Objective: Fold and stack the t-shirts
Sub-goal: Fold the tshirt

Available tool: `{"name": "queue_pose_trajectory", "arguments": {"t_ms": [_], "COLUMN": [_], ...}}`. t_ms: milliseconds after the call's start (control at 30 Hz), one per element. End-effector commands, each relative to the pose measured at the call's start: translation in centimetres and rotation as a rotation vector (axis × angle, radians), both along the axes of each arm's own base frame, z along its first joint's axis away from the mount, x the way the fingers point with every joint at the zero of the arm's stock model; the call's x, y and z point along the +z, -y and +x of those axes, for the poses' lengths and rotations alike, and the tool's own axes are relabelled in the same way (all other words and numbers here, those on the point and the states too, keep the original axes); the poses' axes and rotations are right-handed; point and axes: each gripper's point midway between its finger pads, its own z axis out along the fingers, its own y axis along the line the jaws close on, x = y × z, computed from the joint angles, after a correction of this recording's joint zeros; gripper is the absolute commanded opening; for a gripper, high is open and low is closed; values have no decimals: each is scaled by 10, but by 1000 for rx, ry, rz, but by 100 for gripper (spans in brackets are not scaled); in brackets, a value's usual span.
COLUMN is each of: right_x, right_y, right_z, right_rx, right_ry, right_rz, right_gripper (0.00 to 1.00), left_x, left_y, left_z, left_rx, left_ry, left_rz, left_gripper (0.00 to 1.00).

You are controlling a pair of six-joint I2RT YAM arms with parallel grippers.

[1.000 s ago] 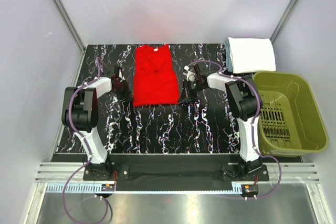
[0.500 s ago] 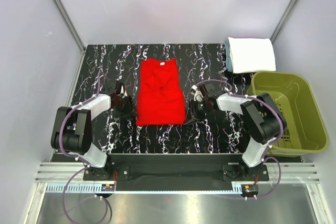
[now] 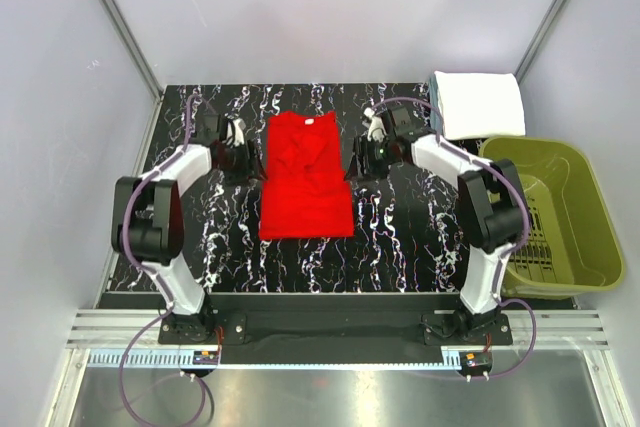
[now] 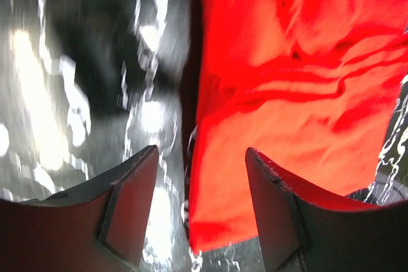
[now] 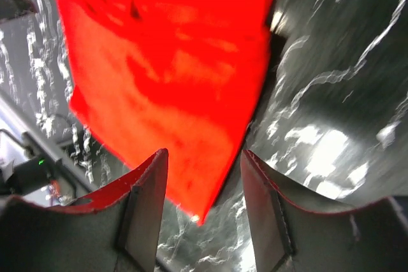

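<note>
Since both wrist views show their fingers spread wide with only table and cloth in the gap, we read the left gripper (image 4: pixel 201 157) and the right gripper (image 5: pixel 204 157) as open, gripping nothing. From above, we find the left gripper (image 3: pixel 238 147) low over the table (image 3: pixel 300 247), just beside the left edge of the red t-shirt (image 3: pixel 305 177), at the shirt's far half. The right gripper (image 3: pixel 362 159) sits opposite, just beside the right edge, so the shirt lies between the two. In the left wrist view the red t-shirt (image 4: pixel 287 93) fills the right side, and its edge runs down through the gap between the fingers over the black marbled surface. In the right wrist view the red t-shirt (image 5: pixel 172 62) fills the upper left, one corner pointing down into the gap. We cannot tell whether any fingertip touches the cloth. The shirt is folded into a long, narrow rectangle, collar toward the far side, with wrinkles across its upper part. Farther out, the olive-green basket (image 3: pixel 545 147) stands at the right, beside the table's right edge, and we see only its slotted floor inside. Just beyond its far rim, at the table's far right corner, lies a folded white t-shirt (image 3: pixel 480 104) on top of a pale blue one (image 3: pixel 437 112) whose edge peeps out at the left. That stack lies well apart from the red shirt.
</note>
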Motion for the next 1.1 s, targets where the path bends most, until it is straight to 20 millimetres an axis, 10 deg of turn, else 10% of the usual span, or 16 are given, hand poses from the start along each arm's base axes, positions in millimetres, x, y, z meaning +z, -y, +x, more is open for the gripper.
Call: {"name": "queue_pose_trajectory", "arguments": {"t_ms": [0, 433, 1067], "right_x": [-1, -43, -45], "right_y": [-1, -2, -23], "right_z": [19, 51, 55], "right_rx": [83, 170, 222], "right_ry": [39, 41, 9], "right_rz": [-15, -54, 157], "right_gripper": [57, 57, 40], "left_x": [-1, -15, -8], "left_y": [10, 5, 13], "left_z": [20, 39, 51], "left_rx": [-118, -197, -198], "left_ry": [40, 39, 54], "left_rz": [-54, -22, -90], "left_gripper": [62, 61, 0]}}
